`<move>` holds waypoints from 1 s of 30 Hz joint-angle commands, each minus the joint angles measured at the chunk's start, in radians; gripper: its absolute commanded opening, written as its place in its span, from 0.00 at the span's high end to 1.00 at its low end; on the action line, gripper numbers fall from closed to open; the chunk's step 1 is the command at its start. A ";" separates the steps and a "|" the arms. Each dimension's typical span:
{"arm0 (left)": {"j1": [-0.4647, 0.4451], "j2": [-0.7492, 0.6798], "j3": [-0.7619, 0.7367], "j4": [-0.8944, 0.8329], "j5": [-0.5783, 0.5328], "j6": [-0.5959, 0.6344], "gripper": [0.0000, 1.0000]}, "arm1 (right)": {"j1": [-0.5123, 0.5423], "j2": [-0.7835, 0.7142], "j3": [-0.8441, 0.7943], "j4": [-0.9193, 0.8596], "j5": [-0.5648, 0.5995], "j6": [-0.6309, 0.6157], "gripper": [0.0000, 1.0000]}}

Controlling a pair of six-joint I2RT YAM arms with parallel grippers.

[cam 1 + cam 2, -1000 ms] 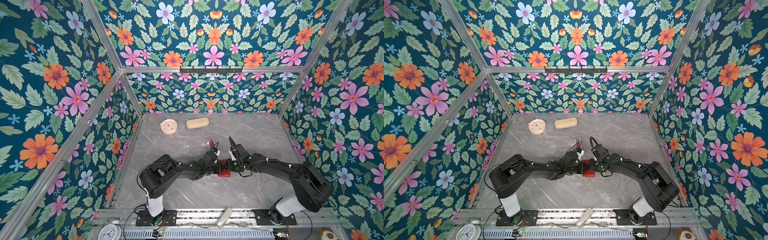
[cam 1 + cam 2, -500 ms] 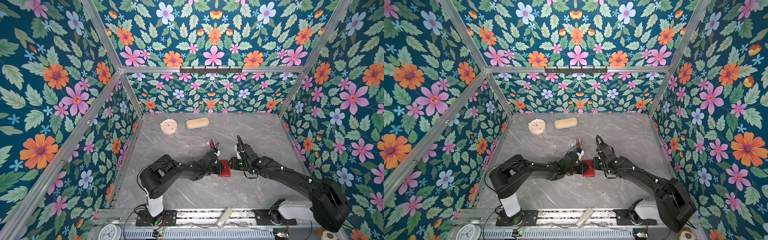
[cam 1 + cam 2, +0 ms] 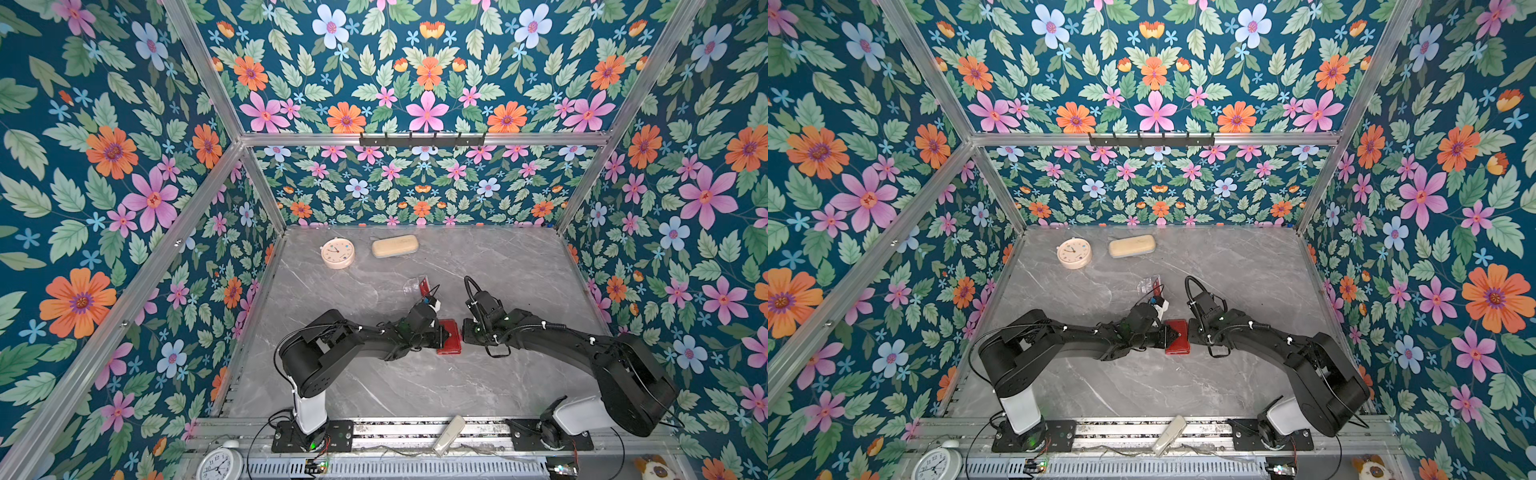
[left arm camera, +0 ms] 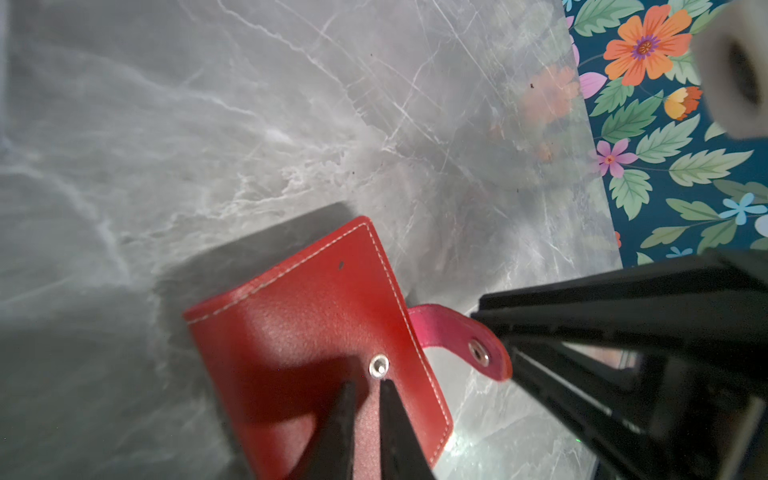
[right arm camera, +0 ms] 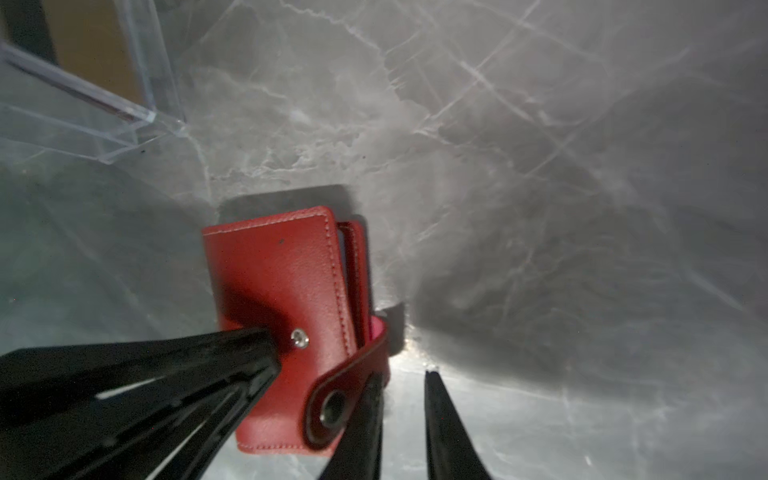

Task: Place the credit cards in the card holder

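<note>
Arms meet over a folded red leather card holder (image 3: 450, 338) with pale stitching, lying at the centre of the grey marble surface (image 3: 415, 386). The left end effector (image 4: 365, 384), reaching in from 9 o'clock, has its fingers all but closed on nothing, tips pressed to the cover beside the silver snap stud (image 4: 379, 366). The right end effector (image 5: 399, 374), from 3 o'clock, stands slightly open, one finger at the unfastened red strap tab (image 5: 345, 390), the gap empty. At 11 o'clock of the holder, a thin red credit card (image 3: 424, 286) stands in a clear plastic stand (image 3: 412, 286); farther that way sit a round pink clock (image 3: 337, 252) and a beige oblong case (image 3: 395, 246)
</note>
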 commanded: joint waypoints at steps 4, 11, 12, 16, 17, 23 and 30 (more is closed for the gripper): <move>-0.002 0.017 -0.004 -0.150 -0.037 0.022 0.84 | 0.001 0.025 0.006 0.070 -0.071 -0.016 0.79; -0.003 0.017 -0.001 -0.153 -0.036 0.027 0.84 | 0.001 0.078 0.018 0.084 -0.111 -0.028 0.79; -0.003 0.017 -0.001 -0.153 -0.035 0.028 0.84 | 0.001 0.085 0.019 0.084 -0.114 -0.030 0.79; -0.003 0.010 -0.001 -0.156 -0.039 0.033 0.84 | 0.001 0.106 0.026 0.064 -0.105 -0.030 0.79; -0.003 0.006 -0.002 -0.159 -0.043 0.035 0.84 | 0.001 0.110 0.027 0.058 -0.101 -0.030 0.79; -0.010 -0.038 -0.003 -0.171 -0.078 0.059 0.75 | 0.000 0.136 0.031 0.030 -0.080 -0.032 0.80; -0.016 -0.086 -0.017 -0.149 -0.103 0.085 0.72 | 0.000 0.152 0.037 0.023 -0.080 -0.035 0.80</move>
